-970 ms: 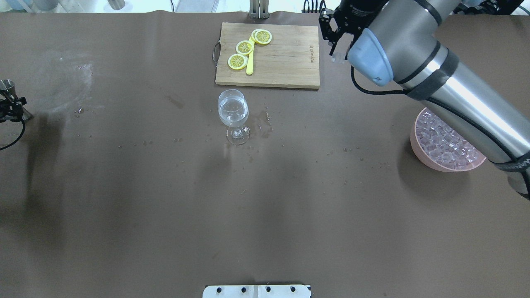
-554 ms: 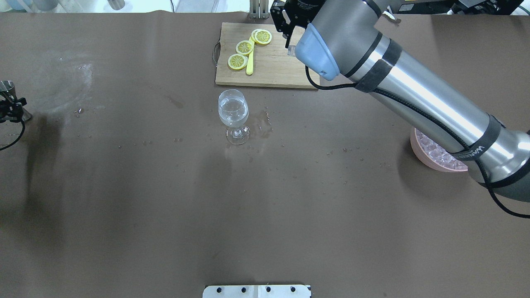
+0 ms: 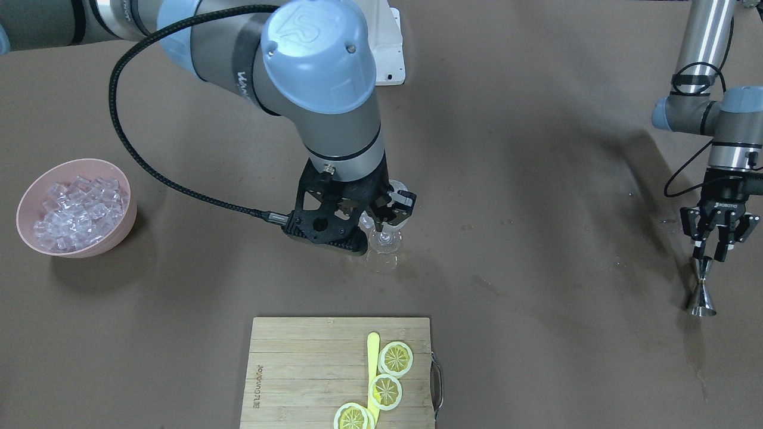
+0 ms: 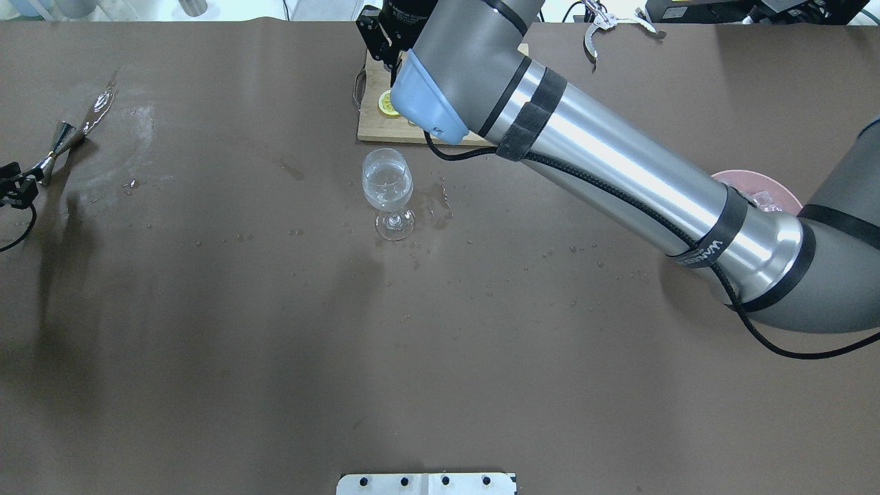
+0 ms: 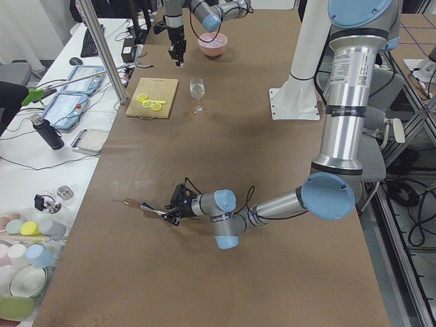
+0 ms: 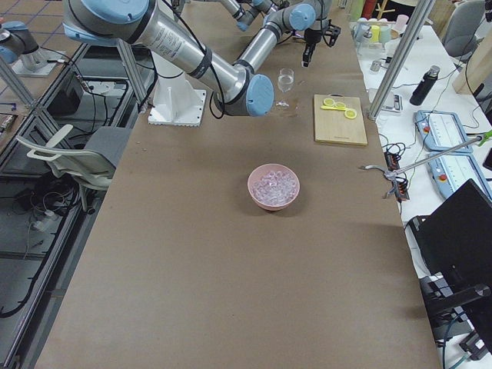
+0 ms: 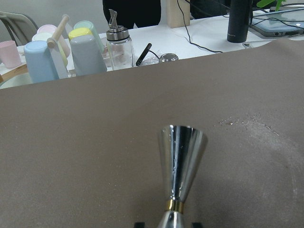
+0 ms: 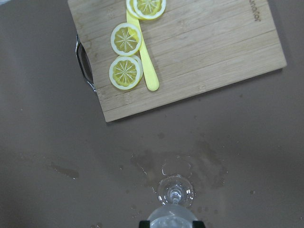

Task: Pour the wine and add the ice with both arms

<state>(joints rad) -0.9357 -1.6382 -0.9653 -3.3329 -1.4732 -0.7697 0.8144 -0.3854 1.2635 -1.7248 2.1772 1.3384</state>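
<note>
Right pincer [image 3: 390,215] hangs directly over the clear stemmed wine glass [image 4: 388,189]. Its jaws carry a cube. Left pincer [image 3: 710,253] is part open at the steel double-cone jigger [image 3: 701,292], well apart. No wine sits in the glass. Ice [image 3: 80,202] is heaped in the pink bowl [image 3: 116,232]. Recommended: centre over the rim and release low to avoid splash. Brown table cover [image 4: 275,344] is spotted with droplets, and a cluttered white bench [image 5: 41,174] flanks it.
</note>
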